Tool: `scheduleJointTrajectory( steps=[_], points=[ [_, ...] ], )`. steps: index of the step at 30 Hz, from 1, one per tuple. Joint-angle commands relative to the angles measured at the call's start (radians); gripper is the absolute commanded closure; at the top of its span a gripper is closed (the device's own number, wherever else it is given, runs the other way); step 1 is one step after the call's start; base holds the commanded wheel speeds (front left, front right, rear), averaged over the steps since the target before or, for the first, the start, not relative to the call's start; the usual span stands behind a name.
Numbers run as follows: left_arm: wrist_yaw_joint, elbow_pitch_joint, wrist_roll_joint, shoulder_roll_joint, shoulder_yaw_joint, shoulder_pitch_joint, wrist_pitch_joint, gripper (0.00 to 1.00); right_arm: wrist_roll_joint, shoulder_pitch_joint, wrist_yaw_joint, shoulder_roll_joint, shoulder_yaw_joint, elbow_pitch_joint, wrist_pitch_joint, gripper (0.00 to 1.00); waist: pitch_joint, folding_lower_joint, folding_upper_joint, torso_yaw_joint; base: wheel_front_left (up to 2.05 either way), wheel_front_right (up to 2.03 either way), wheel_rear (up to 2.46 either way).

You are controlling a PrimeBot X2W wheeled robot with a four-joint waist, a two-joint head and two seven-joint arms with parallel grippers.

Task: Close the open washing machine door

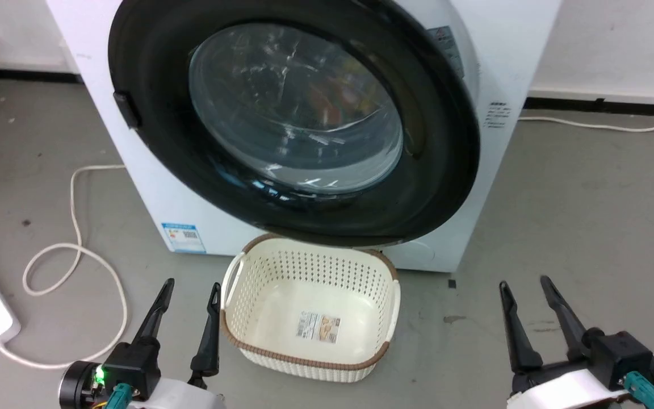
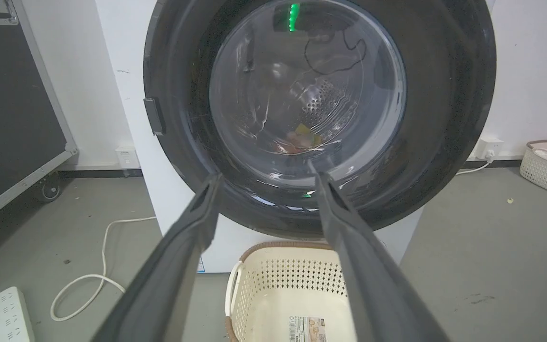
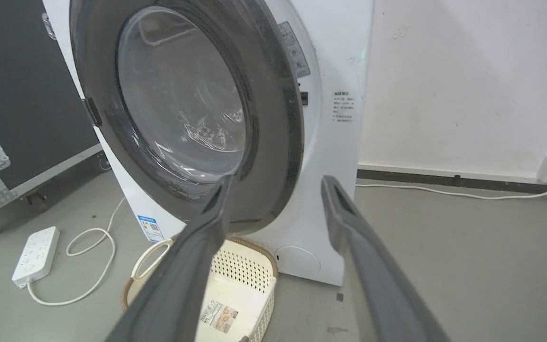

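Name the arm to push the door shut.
Right, probably. The washing machine door has its latch, the free edge, toward the right end effector; the left end effector faces the hinged side.

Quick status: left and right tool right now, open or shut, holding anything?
Left tool: open, holding nothing.
Right tool: open, holding nothing.

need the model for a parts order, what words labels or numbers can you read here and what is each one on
Nothing is sharp enough to quote.
blue label sticker, low on the front of the washing machine: too small to read.
grey sticker, upper right of that front: blurred.
black print, below the grey sticker: too small to read.
paper label, on the floor of the basket: barcode and a picture, print unreadable.
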Motion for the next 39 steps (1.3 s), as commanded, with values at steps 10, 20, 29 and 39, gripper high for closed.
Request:
scheduleJointTrajectory(
  steps=[10, 20, 29, 39],
  points=[
    [-0.016, -0.026, 0.036, -0.036, 0.01, -0.066, -0.005, 0.0, 0.047, -0.155, 0.001, -0.104, 0.122, -0.029, -0.005, 1.0, 0.159, 0.0, 0.0, 0.108, 0.0, 0.0, 0.0],
    [-0.019, -0.029, 0.03, -0.061, -0.01, -0.138, -0.005, 0.0, 0.143, -0.479, 0.001, -0.303, 0.228, 0.15, -0.005, 1.0, 0.288, 0.0, 0.0, 0.194, 0.0, 0.0, 0.0],
    [-0.015, -0.024, 0.032, -0.066, -0.044, -0.177, -0.005, 0.0, 0.264, -0.728, 0.001, -0.425, 0.261, 0.346, -0.005, 1.0, 0.344, 0.0, 0.0, 0.226, 0.0, 0.0, 0.0],
    [-0.005, -0.026, 0.031, -0.067, -0.07, -0.201, -0.005, 0.0, 0.294, -0.909, 0.001, -0.476, 0.279, 0.516, -0.005, 1.0, 0.381, 0.0, 0.0, 0.23, 0.0, 0.0, 0.0]
  ],
)
